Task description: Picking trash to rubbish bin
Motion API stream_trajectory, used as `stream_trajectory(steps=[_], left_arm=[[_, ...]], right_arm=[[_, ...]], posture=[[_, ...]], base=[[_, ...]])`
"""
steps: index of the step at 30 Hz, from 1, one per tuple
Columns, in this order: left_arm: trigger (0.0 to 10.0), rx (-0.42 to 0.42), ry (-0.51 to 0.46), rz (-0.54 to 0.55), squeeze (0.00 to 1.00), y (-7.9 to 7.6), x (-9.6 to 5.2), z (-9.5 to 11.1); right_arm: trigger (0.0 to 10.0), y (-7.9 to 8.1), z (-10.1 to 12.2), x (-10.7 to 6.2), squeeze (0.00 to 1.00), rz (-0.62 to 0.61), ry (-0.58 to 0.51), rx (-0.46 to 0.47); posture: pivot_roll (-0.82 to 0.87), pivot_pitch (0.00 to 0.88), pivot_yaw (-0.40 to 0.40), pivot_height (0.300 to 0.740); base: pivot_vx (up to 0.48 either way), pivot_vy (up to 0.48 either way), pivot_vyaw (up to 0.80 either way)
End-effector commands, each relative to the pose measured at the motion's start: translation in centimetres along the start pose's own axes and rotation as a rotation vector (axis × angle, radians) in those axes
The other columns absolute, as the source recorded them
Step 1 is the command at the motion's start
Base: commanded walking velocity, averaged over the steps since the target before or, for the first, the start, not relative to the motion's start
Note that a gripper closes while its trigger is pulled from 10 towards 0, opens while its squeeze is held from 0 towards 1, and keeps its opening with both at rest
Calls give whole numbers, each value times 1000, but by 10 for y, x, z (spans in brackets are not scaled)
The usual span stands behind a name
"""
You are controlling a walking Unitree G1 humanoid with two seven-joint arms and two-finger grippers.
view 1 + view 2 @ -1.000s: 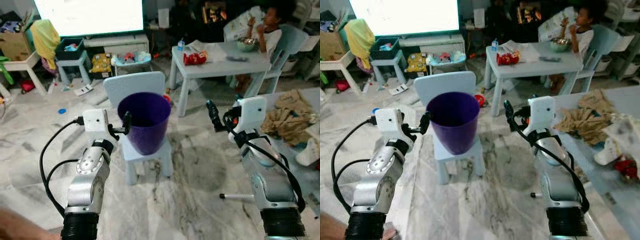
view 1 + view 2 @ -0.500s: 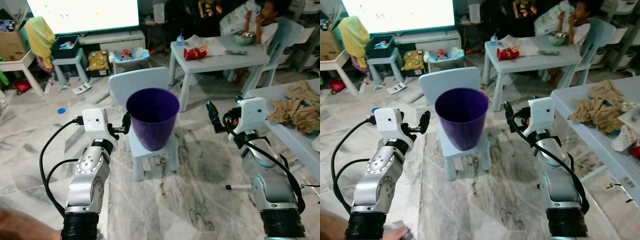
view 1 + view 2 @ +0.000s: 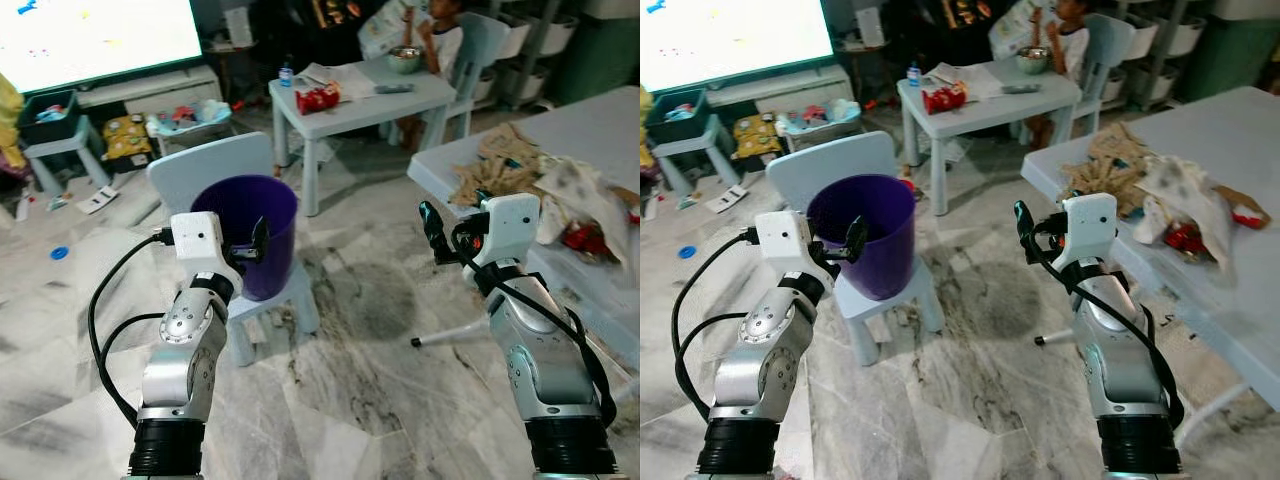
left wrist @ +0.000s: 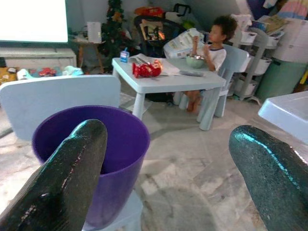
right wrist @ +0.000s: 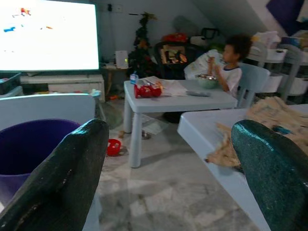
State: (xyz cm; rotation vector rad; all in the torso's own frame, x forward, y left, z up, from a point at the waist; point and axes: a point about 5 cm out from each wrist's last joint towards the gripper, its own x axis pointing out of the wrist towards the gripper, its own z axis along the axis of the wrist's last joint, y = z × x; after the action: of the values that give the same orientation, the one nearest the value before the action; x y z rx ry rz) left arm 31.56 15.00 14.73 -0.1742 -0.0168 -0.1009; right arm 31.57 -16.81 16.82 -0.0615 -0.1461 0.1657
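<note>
1. The task looks barely begun: both pincers carry nothing. The left pincer (image 3: 258,240) hovers at the bin's near rim, its fingers (image 4: 72,168) spread wide in the left wrist view. The right pincer (image 3: 1023,232) is raised beside the bench, fingers (image 5: 62,178) likewise spread.

2. The bin (image 3: 862,232), a purple bucket, stands on a small pale chair (image 3: 830,168) at about 11 o'clock from the robot. I cannot see any trash inside it.

3. The trash is a heap of crumpled brown paper (image 3: 1108,165) and a stained rag (image 3: 1185,190) with red scraps, on the bench (image 3: 1230,130) at roughly 2 o'clock, well apart from the bin.

4. What is left, by my judgement: reach the heap, pinch a piece, carry it across and drop it in.

5. The bin stands upright, its long axis vertical and its mouth facing up. The paper heap sprawls along the bench edge, its long axis running from 1 toward 3 o'clock.
</note>
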Motion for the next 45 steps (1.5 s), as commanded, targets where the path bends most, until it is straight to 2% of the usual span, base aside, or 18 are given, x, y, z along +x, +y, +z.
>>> stream_trajectory(steps=[1, 17, 30, 45], left_arm=[[10000, 4, -1, 25, 0, 6, 1, 1], [10000, -17, -10, 47, 0, 12, 4, 5], [10000, -8, -15, 52, 0, 16, 6, 7], [10000, -7, -5, 45, 0, 14, 5, 5]], right_arm=[[10000, 0, 3, 1, 0, -6, -10, 1], [10000, -1, 3, 0, 0, -7, -9, -1], [10000, 0, 4, 2, 0, -5, -16, -3], [10000, -1, 5, 2, 0, -17, -28, 1]], posture=[[-64, 33, 17, 740], [-64, 35, 17, 740], [-58, 28, 18, 740], [-59, 32, 19, 740]], base=[[0, 0, -800], [16, 0, -776], [361, 0, 0], [392, 0, 0]])
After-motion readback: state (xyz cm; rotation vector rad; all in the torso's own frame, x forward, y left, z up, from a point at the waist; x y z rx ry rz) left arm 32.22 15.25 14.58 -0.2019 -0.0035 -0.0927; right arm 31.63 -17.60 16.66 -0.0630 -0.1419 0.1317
